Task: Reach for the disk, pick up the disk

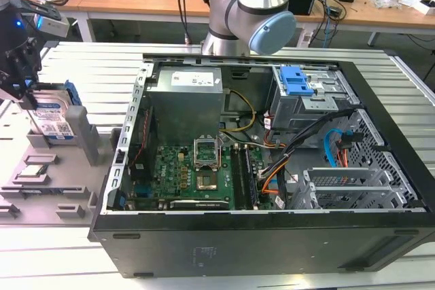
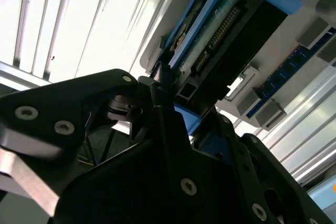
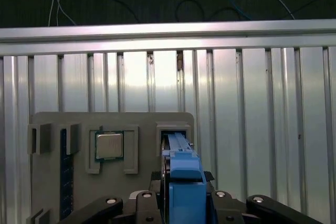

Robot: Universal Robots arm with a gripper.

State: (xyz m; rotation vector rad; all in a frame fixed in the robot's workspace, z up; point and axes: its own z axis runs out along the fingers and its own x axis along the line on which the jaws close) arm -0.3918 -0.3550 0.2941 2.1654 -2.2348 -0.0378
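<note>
The gripper (image 1: 27, 98) hangs at the exterior view's far left, partly cut off by the frame edge, close over the disk (image 1: 56, 119). The disk stands on edge in a slot of a grey tray (image 1: 71, 191) on the slatted table (image 1: 81, 59), beside the open case (image 1: 272, 242). Its labelled face shows, while the gripper covers one corner. In the first wrist view the disk is seen edge-on, its blue rail (image 3: 181, 169) facing the camera, and the gripper straddles it on both sides. The place where they meet is in frame, but I cannot tell whether the gripper presses on the disk or stands just clear. In the second wrist view the dark gripper body hides much of the disk, leaving its connector end (image 2: 220, 32) in sight. A chip (image 3: 109, 146) lies in a tray pocket just beside the disk's slot. The arm (image 1: 248, 11) rises behind the case, its top cut off.
</note>
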